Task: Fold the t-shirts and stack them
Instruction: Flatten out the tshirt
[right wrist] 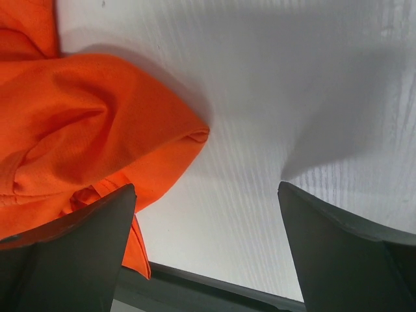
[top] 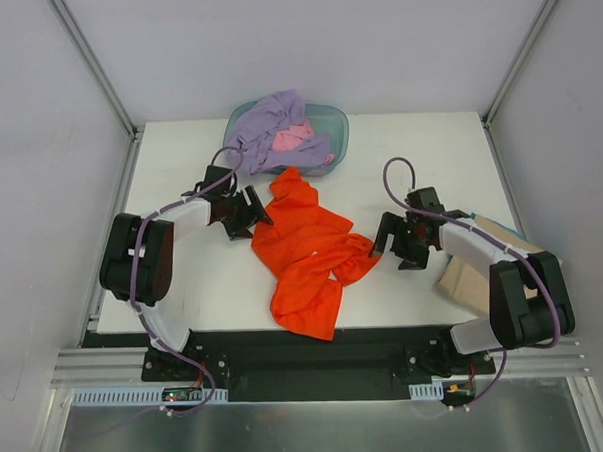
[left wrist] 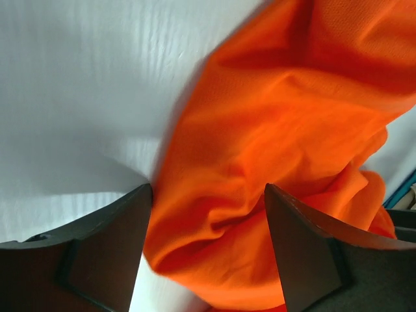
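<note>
The orange-red t-shirt (top: 308, 251) lies crumpled in the middle of the white table. My left gripper (top: 253, 216) is open at the shirt's upper left edge; in the left wrist view a fold of the orange cloth (left wrist: 260, 162) lies between the spread fingers, not pinched. My right gripper (top: 392, 244) is open just right of the shirt's right edge; the right wrist view shows the shirt's edge (right wrist: 84, 123) by the left finger and bare table between the fingers. The lavender-purple t-shirt (top: 267, 127) and the pink t-shirt (top: 293, 138) lie bunched in the tub.
The translucent teal tub (top: 335, 124) stands at the table's back middle. A tan cardboard sheet (top: 474, 274) lies at the right edge under my right arm. The shirt's lower end hangs over the table's near edge (top: 386, 325). Frame posts stand at the back corners.
</note>
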Motion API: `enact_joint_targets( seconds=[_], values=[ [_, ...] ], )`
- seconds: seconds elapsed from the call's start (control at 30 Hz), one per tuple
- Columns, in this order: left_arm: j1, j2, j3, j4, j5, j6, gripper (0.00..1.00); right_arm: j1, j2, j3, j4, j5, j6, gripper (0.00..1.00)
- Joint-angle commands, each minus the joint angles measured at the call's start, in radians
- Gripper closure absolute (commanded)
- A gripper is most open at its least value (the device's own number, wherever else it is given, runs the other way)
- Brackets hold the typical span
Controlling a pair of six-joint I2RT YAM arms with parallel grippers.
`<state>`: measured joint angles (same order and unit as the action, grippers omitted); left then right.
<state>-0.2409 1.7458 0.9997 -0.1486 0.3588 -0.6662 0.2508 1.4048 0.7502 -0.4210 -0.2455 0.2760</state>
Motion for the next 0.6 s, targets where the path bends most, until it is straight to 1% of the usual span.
enact_joint_targets(
  seconds=[0.0,0.07,0.13,0.2,0.23,0.27,0.33,0.37,0.4,0.43,0.47,0.53,0.57],
  values=[
    [0.0,0.07,0.062,0.055,-0.001,-0.001,0.3,0.015,0.04,0.06,0.041,0.002,0.006,0.06],
    [0.0,0.115,0.1,0.06,0.023,0.01,0.34,0.018,0.071,0.061,0.06,0.006,0.009,0.07],
    [0.0,0.147,0.126,0.064,0.055,0.017,0.42,0.024,0.103,0.061,0.091,-0.006,0.014,0.1],
    [-0.003,0.161,0.132,0.078,0.084,0.016,0.47,0.034,0.124,0.061,0.113,-0.02,0.025,0.12],
    [-0.003,0.172,0.129,0.089,0.095,0.007,0.51,0.039,0.146,0.069,0.126,-0.02,0.028,0.12],
    [-0.003,0.178,0.126,0.102,0.132,0.005,0.62,0.047,0.161,0.075,0.128,-0.018,0.028,0.15],
    [-0.003,0.188,0.117,0.139,0.163,-0.007,0.73,0.056,0.199,0.095,0.142,-0.014,0.022,0.19],
    [-0.003,0.189,0.111,0.145,0.176,-0.012,0.83,0.064,0.212,0.103,0.142,-0.012,0.022,0.2],
    [-0.003,0.189,0.102,0.188,0.204,-0.016,0.89,0.067,0.226,0.109,0.145,-0.014,0.02,0.21],
    [-0.003,0.182,0.094,0.201,0.213,-0.022,0.98,0.068,0.247,0.113,0.157,-0.015,0.023,0.21],
    [-0.003,0.175,0.088,0.214,0.221,-0.026,1.0,0.079,0.258,0.121,0.166,-0.026,0.026,0.23],
    [-0.003,0.149,0.07,0.247,0.229,-0.026,1.0,0.084,0.282,0.126,0.191,-0.044,0.032,0.27],
    [-0.005,0.138,0.063,0.254,0.226,-0.026,1.0,0.091,0.289,0.132,0.195,-0.058,0.034,0.34]
  ],
)
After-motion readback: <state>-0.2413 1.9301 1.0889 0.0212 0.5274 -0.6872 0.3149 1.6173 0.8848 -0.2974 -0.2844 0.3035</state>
